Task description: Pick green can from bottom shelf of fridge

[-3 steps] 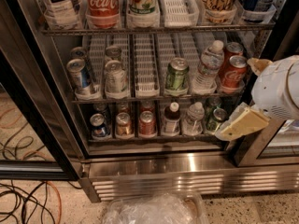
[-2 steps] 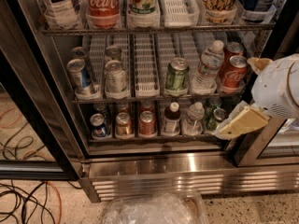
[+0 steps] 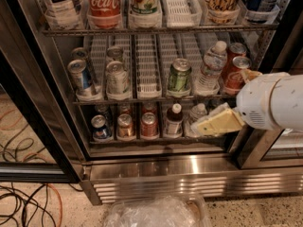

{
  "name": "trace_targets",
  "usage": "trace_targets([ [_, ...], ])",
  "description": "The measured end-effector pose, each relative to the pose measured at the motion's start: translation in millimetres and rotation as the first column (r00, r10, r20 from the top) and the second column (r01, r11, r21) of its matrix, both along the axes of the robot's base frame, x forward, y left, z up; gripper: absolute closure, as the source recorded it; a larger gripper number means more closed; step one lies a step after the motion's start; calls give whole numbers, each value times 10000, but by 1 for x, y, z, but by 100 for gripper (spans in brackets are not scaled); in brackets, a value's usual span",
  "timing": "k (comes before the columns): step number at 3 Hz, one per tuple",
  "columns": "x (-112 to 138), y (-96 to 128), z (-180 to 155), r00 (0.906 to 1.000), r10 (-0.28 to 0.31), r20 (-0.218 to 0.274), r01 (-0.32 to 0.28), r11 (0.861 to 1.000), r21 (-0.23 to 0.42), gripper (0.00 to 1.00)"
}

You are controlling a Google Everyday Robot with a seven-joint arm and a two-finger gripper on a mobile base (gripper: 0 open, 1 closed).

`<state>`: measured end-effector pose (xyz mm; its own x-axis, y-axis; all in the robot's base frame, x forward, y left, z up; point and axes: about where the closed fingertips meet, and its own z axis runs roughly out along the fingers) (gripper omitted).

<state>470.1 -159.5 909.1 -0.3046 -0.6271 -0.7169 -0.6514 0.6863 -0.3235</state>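
Note:
The fridge [image 3: 189, 171] stands open in front of me with its wire racks showing. My gripper [image 3: 215, 122], cream-coloured on a white arm [image 3: 274, 100], reaches in from the right at the right end of the bottom shelf [image 3: 142, 140]. It covers the spot beside the clear bottle [image 3: 196, 112]. The dark green can is hidden behind the gripper. On the same shelf stand a blue can [image 3: 100, 126], a brown can [image 3: 125, 126], a red can [image 3: 149, 124] and a dark bottle [image 3: 174, 119].
The middle rack holds a paler green-and-silver can [image 3: 179, 74], a water bottle [image 3: 210, 67], red cans [image 3: 234, 72], a silver can [image 3: 116, 77] and a blue can [image 3: 81, 77]. The black door frame [image 3: 38, 117] stands left. Cables [image 3: 23, 202] and a clear plastic bag [image 3: 156, 212] lie on the floor.
The gripper has moved left, further in at the bottom shelf. It now covers the dark green can, which showed just beside its tip before.

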Motion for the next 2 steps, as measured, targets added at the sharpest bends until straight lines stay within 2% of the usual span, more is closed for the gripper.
trace_targets([
  [1,6,27,-19,9969,-754,220,714,9867,1461,0],
  [2,11,49,-41,9865,-1621,239,1506,9545,2575,0],
])
